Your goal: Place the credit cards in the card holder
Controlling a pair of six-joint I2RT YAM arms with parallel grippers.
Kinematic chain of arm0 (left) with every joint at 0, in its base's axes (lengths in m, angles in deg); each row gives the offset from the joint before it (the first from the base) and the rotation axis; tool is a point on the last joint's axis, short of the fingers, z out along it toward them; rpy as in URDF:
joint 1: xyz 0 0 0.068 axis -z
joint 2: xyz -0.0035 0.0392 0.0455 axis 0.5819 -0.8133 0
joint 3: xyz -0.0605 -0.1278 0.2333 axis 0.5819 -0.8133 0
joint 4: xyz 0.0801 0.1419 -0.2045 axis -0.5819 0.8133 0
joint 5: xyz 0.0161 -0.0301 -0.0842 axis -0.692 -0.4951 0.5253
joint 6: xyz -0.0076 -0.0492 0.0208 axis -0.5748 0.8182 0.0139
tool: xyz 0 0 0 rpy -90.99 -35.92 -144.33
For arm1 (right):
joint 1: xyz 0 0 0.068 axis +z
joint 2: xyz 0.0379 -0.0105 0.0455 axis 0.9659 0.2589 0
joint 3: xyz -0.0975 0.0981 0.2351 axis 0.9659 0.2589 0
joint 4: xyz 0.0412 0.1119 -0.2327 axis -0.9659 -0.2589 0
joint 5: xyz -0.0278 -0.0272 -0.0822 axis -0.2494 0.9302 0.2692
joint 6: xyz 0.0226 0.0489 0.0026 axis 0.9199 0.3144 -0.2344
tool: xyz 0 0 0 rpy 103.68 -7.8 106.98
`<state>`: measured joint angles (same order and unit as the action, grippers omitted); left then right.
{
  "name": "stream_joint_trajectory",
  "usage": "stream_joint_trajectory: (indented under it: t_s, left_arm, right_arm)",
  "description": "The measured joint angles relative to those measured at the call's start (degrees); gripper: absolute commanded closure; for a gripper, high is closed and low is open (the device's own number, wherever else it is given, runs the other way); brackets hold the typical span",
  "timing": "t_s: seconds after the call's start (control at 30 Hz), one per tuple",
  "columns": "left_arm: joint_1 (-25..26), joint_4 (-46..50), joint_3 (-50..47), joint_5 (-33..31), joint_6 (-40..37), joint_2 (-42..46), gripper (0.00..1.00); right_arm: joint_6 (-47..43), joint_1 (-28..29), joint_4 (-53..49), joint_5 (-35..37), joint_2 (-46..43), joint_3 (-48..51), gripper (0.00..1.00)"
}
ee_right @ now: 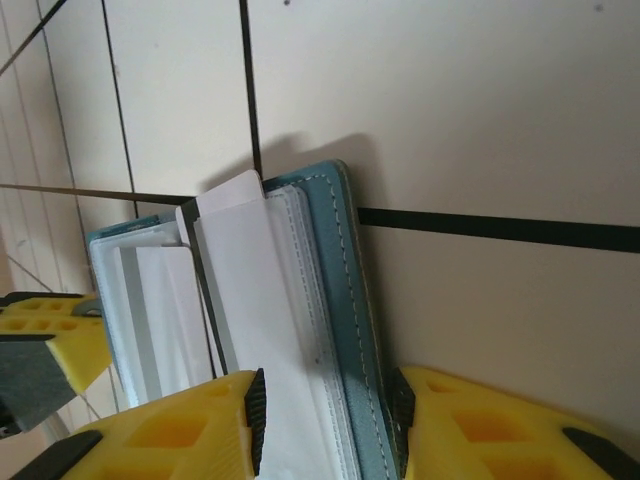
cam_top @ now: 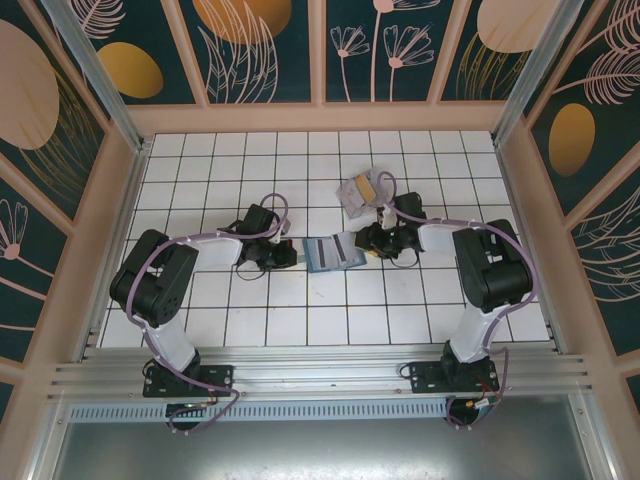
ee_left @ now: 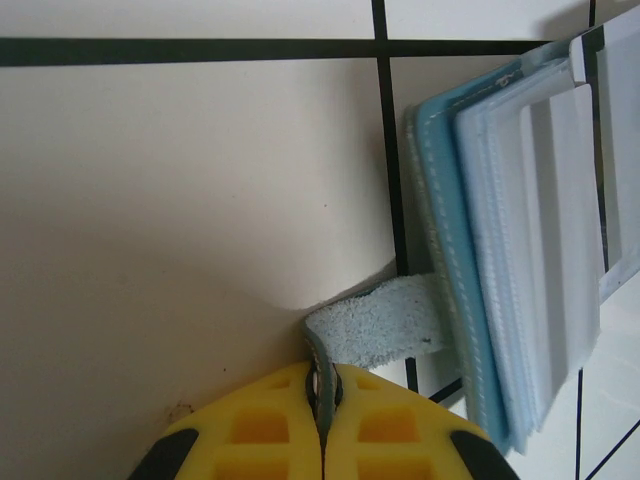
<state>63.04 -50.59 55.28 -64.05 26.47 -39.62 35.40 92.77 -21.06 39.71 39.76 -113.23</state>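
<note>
The card holder (cam_top: 333, 252) is held open mid-table (cam_top: 200, 300), its strap tab (ee_left: 385, 320) pinched in the closed left gripper (ee_left: 322, 385) and one leaf between the part-open fingers of the right gripper (ee_right: 325, 405), with the credit cards (cam_top: 360, 189) lying just beyond, toward the far edge.

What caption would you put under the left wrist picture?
Yellow left fingers pinch the suede tab of the open teal card holder on the white grid table.

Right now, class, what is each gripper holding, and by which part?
The left gripper pinches the card holder by its suede strap. The right gripper holds nothing, its fingers part open around the opposite leaf, a pale card lying against it.
</note>
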Motion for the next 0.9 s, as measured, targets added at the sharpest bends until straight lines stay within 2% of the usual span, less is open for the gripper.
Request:
stream_joint_trajectory:
  t_s: [0.6, 0.9]
  left_arm:
    - [0.2, 0.7, 0.8, -0.2, 0.0, 0.0, 1.0]
    - [0.3, 1.6, 2.4, -0.5, -0.5, 0.0, 1.0]
  right_arm:
    - [2.4, 0.7, 3.0, -5.4, -4.9, 0.8, 0.61]
    - [1.9, 1.1, 1.9, -4.4, -4.9, 0.7, 0.6]
